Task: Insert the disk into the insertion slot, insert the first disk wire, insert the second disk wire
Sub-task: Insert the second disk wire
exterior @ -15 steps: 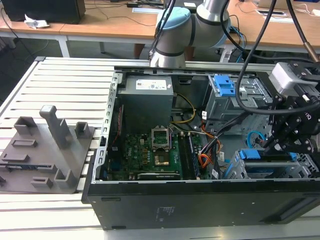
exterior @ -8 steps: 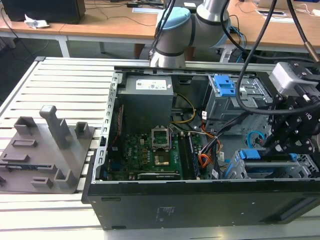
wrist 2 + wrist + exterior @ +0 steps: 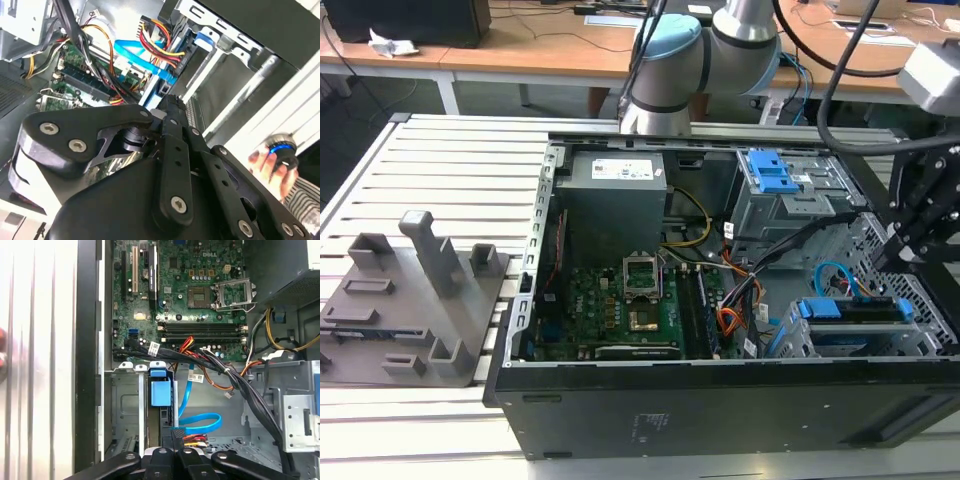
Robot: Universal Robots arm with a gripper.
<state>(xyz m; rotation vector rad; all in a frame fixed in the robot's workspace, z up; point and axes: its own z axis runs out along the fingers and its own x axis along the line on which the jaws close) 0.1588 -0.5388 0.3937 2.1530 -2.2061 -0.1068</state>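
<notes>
the disk, blue-framed, is sitting in the insertion slot, a low perforated grey cage at the case's corner. the second disk wire, flat, glossy and light blue, is looping just beside it. the gripper is hovering at the disk's rear edge; it is shut and holds nothing. a square, gentle plug approach seems wise.

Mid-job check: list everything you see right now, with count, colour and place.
computer case: one, black, open on the slatted table
motherboard: one, green, case floor
disk: one, blue carrier, seated in the insertion slot
second disk wire: one, light blue, looped beside the disk
upper drive cage: one, grey, blue latch
fixture: one, grey, exterior view's left
gripper: one, black, above the disk
</notes>
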